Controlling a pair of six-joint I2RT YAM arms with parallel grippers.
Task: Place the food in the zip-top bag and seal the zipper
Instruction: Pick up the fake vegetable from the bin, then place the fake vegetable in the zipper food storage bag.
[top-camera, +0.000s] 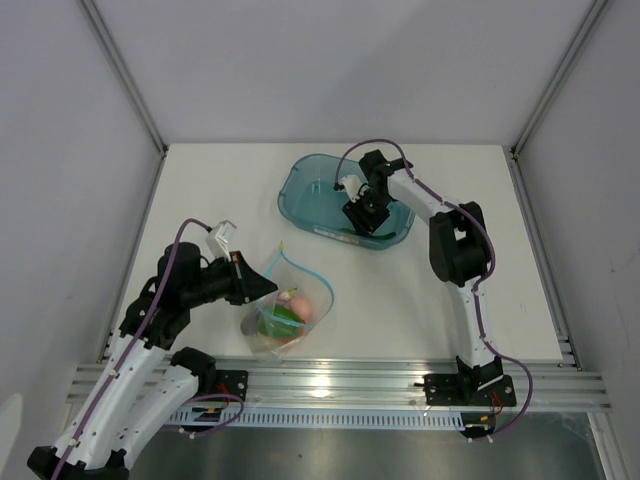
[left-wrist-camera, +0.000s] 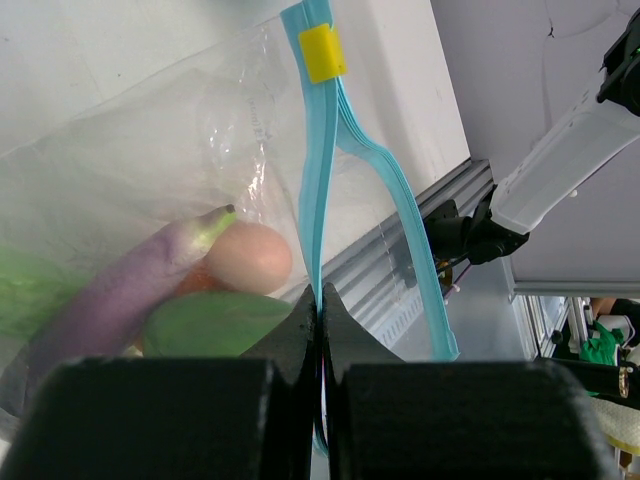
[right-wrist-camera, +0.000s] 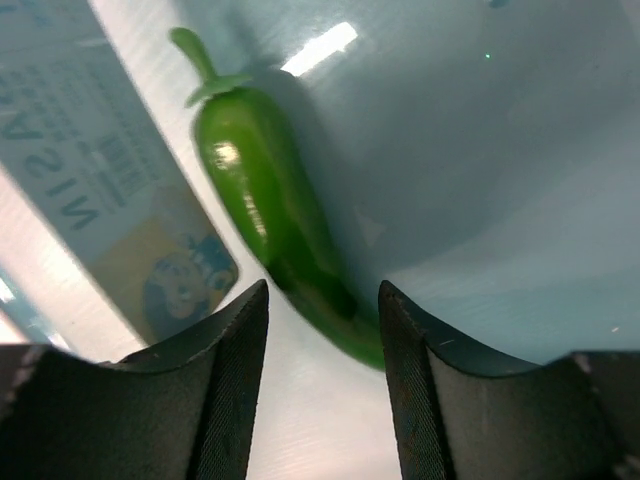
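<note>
Right wrist, spread fingers (right-wrist-camera: 210, 400) straddling green chili (right-wrist-camera: 270, 230)

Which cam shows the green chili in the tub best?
Right wrist: the chili fills the frame, just beyond the open end effector. Top external hides it behind the right arm; left wrist misses it.

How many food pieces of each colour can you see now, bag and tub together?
Green: 3, one long pepper in the tub, a darker piece and a paler piece in the zip-top bag
Purple: 1, eggplant
Beige: 1, egg
Orange: 1, orange piece, mostly hidden
Total: 6
</note>
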